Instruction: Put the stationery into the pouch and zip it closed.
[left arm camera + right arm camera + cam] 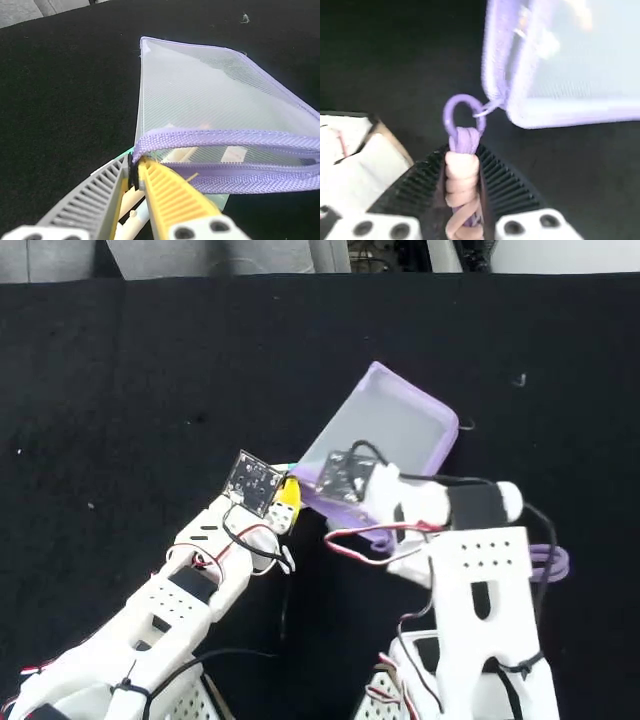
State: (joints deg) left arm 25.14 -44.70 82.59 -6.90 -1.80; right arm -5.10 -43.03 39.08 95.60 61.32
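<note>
Black tabletop (120, 370) carries a seemingly soft, light mesh pouch (390, 425) at centre; left gripper (135, 169) pinches its corner, right gripper (462, 162) clamps the zipper cord (463, 137), probably the best hold.

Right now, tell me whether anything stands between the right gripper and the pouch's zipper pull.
Nothing visible does. The right gripper is shut on the purple pull cord, which joins a corner of the pouch by a small ring. The left gripper pinches the pouch at one end of its zipper band.
</note>
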